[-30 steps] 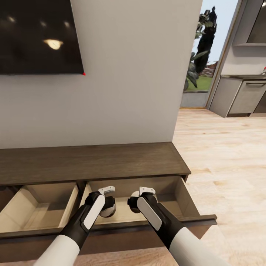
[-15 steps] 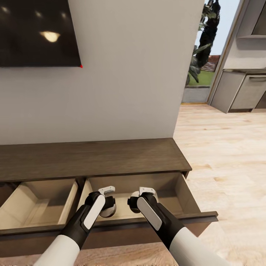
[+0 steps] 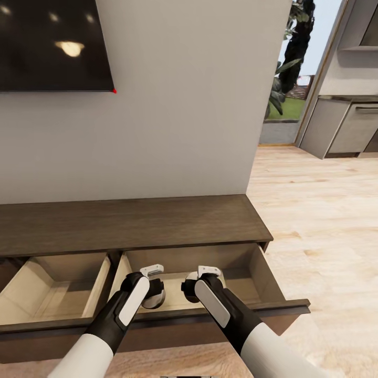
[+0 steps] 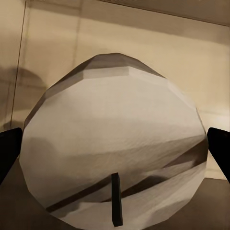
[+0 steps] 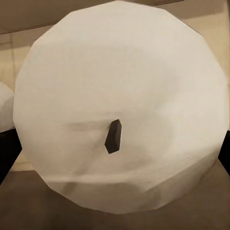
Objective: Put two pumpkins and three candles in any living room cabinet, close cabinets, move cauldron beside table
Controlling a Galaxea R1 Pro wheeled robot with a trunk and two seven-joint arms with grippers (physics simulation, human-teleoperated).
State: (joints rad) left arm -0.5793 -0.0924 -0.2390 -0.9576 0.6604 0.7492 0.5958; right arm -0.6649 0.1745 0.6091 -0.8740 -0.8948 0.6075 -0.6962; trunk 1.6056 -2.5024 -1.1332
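Observation:
The cabinet (image 3: 131,223) is a long, low dark brown unit against the wall, with two drawers pulled open. Both arms reach over the front of the right drawer (image 3: 273,286). My left gripper (image 3: 153,294) is shut on a candle (image 3: 156,302), a pale tan stub held above the drawer's inside. In the left wrist view that candle (image 4: 115,120) shows its flat top and dark wick, with a finger (image 4: 8,153) at each side. My right gripper (image 3: 193,290) is shut on a second candle (image 5: 120,86), its wick facing the camera. The pumpkins, cauldron and table are out of view.
The left drawer (image 3: 16,299) stands open with a pale bare inside. A dark TV (image 3: 52,44) hangs on the wall above the cabinet. Light wooden floor (image 3: 325,220) runs right toward grey kitchen units (image 3: 349,128) and a glass door with a plant (image 3: 286,79).
The whole picture has shifted slightly, so the camera has moved. Both arms and the candles hold the same pose over the right drawer.

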